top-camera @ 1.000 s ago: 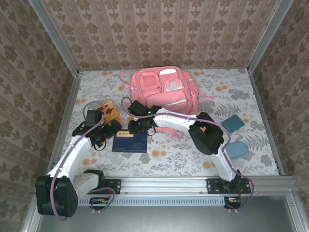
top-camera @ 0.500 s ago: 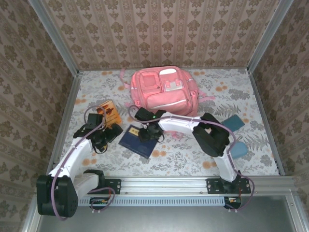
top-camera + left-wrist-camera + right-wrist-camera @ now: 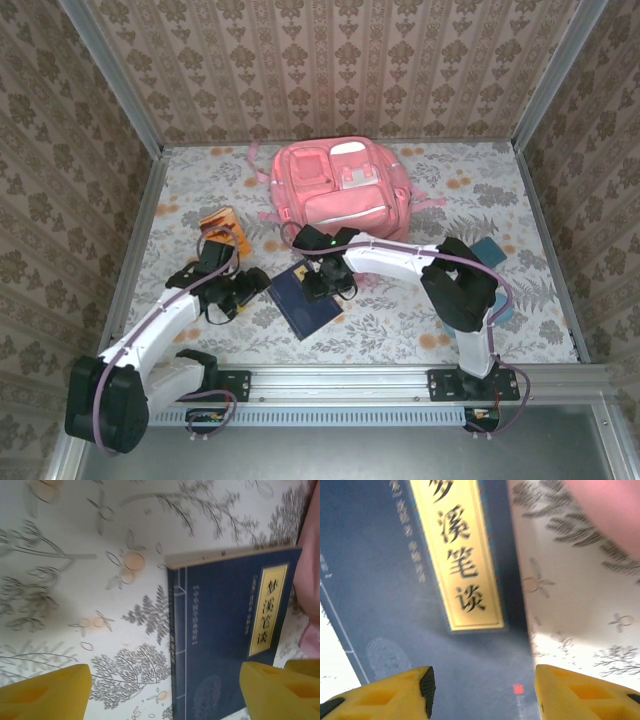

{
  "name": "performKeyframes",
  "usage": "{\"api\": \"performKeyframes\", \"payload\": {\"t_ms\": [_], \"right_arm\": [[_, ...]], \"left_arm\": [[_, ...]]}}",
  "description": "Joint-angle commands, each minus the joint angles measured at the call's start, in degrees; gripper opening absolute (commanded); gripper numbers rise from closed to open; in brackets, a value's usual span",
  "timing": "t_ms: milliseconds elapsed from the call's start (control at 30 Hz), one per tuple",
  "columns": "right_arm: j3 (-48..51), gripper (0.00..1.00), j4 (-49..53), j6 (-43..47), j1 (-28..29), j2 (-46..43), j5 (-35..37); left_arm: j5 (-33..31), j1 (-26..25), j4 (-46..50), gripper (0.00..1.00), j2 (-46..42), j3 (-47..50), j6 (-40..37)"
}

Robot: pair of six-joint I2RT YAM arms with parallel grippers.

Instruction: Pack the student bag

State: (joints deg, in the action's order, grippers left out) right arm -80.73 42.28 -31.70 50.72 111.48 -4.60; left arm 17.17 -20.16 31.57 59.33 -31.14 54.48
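Flowered tabletop [image 3: 400, 325] carries the pink bag [image 3: 338, 190] at the middle of its far edge. Just nearer lies a blue book [image 3: 305, 305], askew; the right gripper [image 3: 322, 287] hangs spread over its far corner, the left gripper [image 3: 252, 288] wide apart beside its left edge. Bare tabletop runs nearer.

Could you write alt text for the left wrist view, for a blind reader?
A dark blue book with a yellow title label lies on a flowered tablecloth. The left tool is open, its yellow fingertips at the bottom corners; the pink bag shows at the right edge.
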Motion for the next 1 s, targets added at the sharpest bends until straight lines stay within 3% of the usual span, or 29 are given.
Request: {"api": "performKeyframes", "payload": {"t_ms": [0,467,733,967], "right_arm": [[-1.73,0.57,1.98,-0.18,-1.04,1.16,5.33],[-2.6,0.54,-0.74,1.9,-1.41,5.23,-4.6],[-3.66,0.46,-0.98,3.01,-1.15,3.97,-9.21],[-6.4,0.34,2.37,3.44,-0.72,0.85,-8.89]], "left_arm": [[3.53,-2.38,-3.82,0.76,2.51,-0.14,2.04],[5.68,-9.54,-13.11,0.48,13.51,-0.33,5.2],[3.79,-10.4,-11.58,0.38,17.44,-1.15,3.42],[1.15,-10.86,-8.13,0.37,19.5,-2.43,2.08]]}}
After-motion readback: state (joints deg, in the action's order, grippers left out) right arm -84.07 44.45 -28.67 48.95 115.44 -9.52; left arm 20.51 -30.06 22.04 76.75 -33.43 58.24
